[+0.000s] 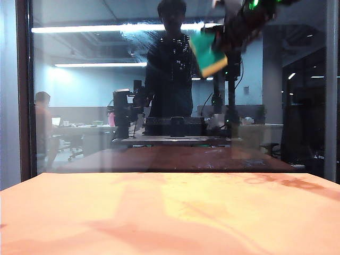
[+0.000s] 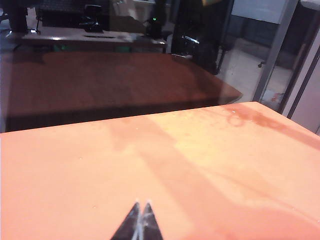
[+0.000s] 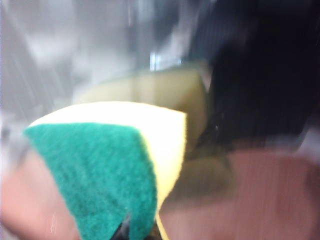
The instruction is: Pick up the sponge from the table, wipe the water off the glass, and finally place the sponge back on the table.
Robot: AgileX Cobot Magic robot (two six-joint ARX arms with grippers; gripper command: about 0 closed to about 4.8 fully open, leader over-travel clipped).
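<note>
Two grippers show: the right gripper [image 1: 226, 45] is high up by the glass [image 1: 79, 106], squeezing the sponge [image 1: 208, 53] near the streaky water [image 1: 141, 40], while the left gripper [image 2: 140, 210] hangs low over the orange table [image 1: 159, 218] with its tips pressed together.

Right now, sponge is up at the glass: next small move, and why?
Probably sweep left: the right gripper holds the sponge just short of the glass and the water smear lies just beside it. Left gripper sits shut over the table.
</note>
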